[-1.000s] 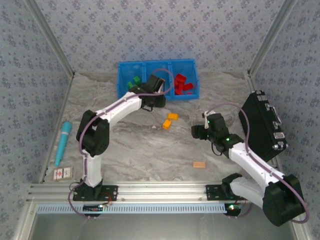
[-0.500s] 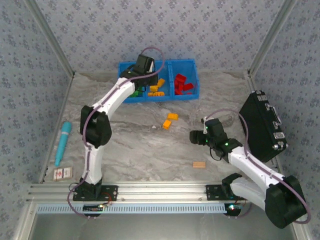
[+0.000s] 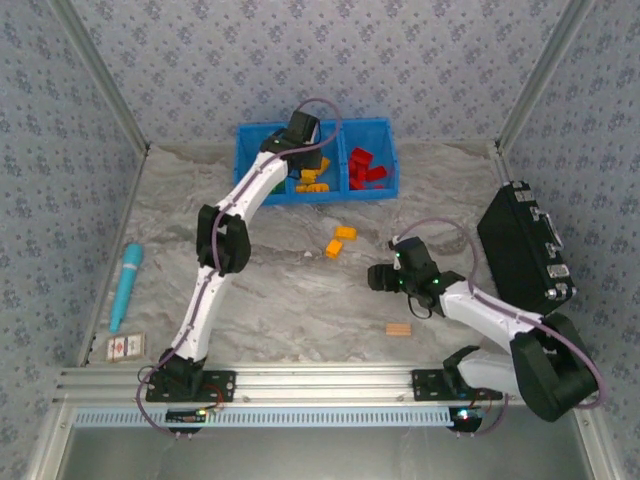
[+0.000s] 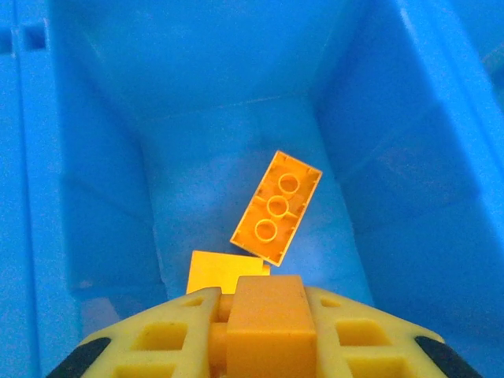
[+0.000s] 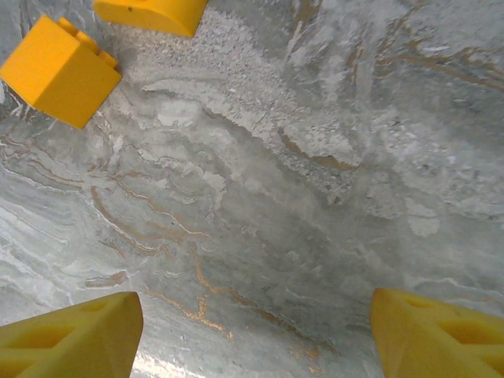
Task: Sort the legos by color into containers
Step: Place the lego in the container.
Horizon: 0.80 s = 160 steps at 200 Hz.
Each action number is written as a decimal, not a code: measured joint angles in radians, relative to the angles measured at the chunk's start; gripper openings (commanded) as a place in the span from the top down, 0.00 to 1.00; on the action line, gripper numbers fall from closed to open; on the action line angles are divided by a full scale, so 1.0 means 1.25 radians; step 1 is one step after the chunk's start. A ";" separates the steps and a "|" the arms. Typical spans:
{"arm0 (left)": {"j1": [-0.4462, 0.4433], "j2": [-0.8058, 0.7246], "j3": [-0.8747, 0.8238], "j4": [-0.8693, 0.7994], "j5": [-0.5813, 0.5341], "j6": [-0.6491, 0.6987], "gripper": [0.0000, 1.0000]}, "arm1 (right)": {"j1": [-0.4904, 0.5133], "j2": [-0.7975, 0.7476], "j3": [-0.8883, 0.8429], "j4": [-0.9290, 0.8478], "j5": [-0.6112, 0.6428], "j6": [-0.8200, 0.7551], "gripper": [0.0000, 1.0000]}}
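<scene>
**L arm at bin w/ orange brick; R gripper open over table**

L gripper [image 4: 264,293] is clamped on an orange held brick [image 4: 269,339]. It sits pinched betw. the two yellow fingers [image 4: 177,335], right at the tips. From above, the L gripper [image 3: 300,132] hangs over the mid compartment of the blue bin [image 3: 245,160], which stands at the far edge of the table [image 3: 280,290].

Under it on the compartment floor lies a long orange brick [image 4: 277,207], hollow side up and skewed. A 2nd orange piece [image 4: 224,272] is just nearer the fingers. Red bricks [image 3: 365,168] are in the R compartment.

R gripper [image 3: 378,277] is low over the table, right of centre. Its fingers [image 5: 71,331] are spread wide w/ only bare marble betw. them. Two loose bricks [image 3: 340,241], both orange, lie mid-table betw. bin and R gripper. In the wrist view they sit at top left, a cube-ish one [image 5: 59,71] and a 2nd [image 5: 150,14] cut by the edge, both well clear of the fingertips.
</scene>
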 measured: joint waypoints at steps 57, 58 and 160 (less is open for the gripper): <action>-0.003 0.014 0.005 -0.007 0.007 -0.005 0.53 | 0.035 0.090 0.069 0.040 -0.001 -0.004 0.22; -0.003 0.014 0.005 -0.006 0.008 -0.008 0.52 | 0.035 0.091 0.070 0.041 -0.001 -0.004 0.22; -0.012 -0.032 -0.026 -0.025 0.036 0.010 0.43 | 0.057 0.222 0.215 0.070 0.005 -0.097 0.21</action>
